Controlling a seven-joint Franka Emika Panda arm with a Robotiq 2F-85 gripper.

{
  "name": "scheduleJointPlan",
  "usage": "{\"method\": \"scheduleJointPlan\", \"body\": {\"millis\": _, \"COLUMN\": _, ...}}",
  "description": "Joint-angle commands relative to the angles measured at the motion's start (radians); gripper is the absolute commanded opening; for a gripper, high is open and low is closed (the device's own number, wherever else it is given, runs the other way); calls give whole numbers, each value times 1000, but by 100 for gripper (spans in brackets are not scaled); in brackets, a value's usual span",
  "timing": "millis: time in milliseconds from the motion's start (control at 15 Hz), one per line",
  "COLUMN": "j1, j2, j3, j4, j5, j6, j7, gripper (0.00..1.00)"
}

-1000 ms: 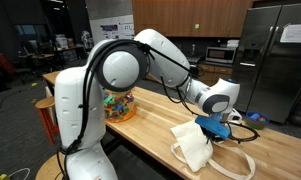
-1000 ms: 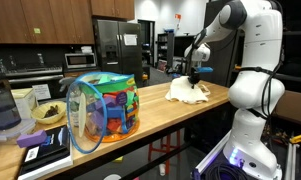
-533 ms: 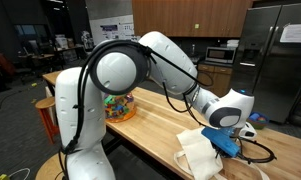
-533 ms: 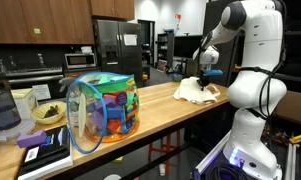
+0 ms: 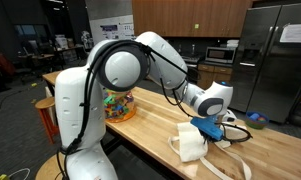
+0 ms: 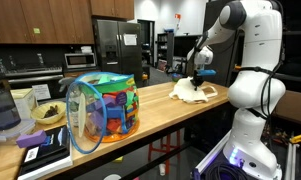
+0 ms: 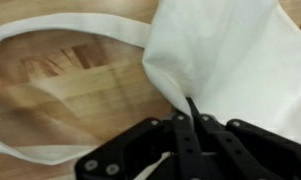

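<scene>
I see my claw (image 6: 200,77) closed, its tip on the top of the crumpled cream cloth bag (image 6: 190,92) at the far end of the pale wooden bench (image 6: 155,106). The multicoloured see-through toy bag (image 6: 102,108) stands well apart, nearer the camera.

Even indoor light, soft blurry wrist view.

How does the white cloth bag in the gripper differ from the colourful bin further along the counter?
The white cloth bag lies limp and crumpled; the colourful bin stands upright, keeping its shape. The bag is plain white, the bin multicoloured. The gripper pinches the bag's edge; nothing touches the bin. Both rest on the wooden counter.
</scene>
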Motion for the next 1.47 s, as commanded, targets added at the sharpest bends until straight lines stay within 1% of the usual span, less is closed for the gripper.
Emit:
{"method": "scheduleJointPlan", "body": {"millis": 0, "j1": 82, "j2": -34, "j3": 76, "j4": -12, "j5": 6, "j6": 13, "j7": 58, "gripper": 1}}
{"method": "scheduleJointPlan", "body": {"millis": 200, "j1": 165, "j2": -33, "j3": 151, "j4": 9, "j5": 6, "j6": 10, "j7": 121, "gripper": 1}}
{"method": "scheduleJointPlan", "body": {"millis": 400, "j1": 233, "j2": -16, "j3": 212, "j4": 54, "j5": 7, "j6": 6, "j7": 169, "gripper": 1}}
{"method": "scheduleJointPlan", "body": {"millis": 600, "j1": 284, "j2": 2, "j3": 260, "j4": 100, "j5": 8, "j6": -1, "j7": 194, "gripper": 1}}
{"method": "scheduleJointPlan", "body": {"millis": 933, "j1": 337, "j2": 40, "j3": 304, "j4": 176, "j5": -13, "j6": -20, "j7": 221, "gripper": 1}}
{"method": "scheduleJointPlan", "body": {"millis": 1400, "j1": 375, "j2": 135, "j3": 326, "j4": 332, "j5": -67, "j6": -23, "j7": 228, "gripper": 1}}
